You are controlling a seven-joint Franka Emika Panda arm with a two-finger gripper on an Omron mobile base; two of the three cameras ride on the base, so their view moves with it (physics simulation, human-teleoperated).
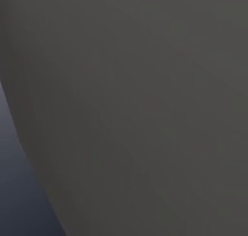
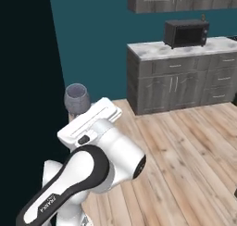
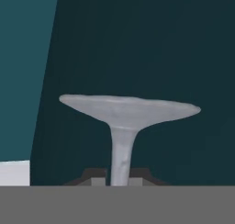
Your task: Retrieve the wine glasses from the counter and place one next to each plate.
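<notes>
Hand view: wine glass (image 3: 124, 122) seen foot-first, round foot spread wide across mid-frame, thin stem running down from it into the gap between the two dark fingertips (image 3: 94, 178) at the bottom edge. Stem sits dead centre between the tips, both pressed against it, one each side. Gripper (image 3: 120, 181) clamped on the stem. Bowl of the glass not visible here. Backdrop is a dark teal wall, lighter teal strip on the left, a pale patch low left.

Right base view: white arm rises from lower left, hand (image 2: 95, 121) pointing up and away from the camera. Grey-blue rounded bowl of the glass (image 2: 77, 99) pokes out just beyond the hand's upper left end, roughly upright, off any surface, in the air in front of the teal wall. Fingers themselves hidden behind the hand here.

Far right background: marbled counter (image 2: 152, 49) over dark grey cabinets (image 2: 171, 84), black microwave (image 2: 186, 33) standing on it, well apart from the glass. Wood plank floor (image 2: 185, 151) between.

Left base view: flat dark grey surface up close, bluish sliver at lower left, can't tell what it is.
</notes>
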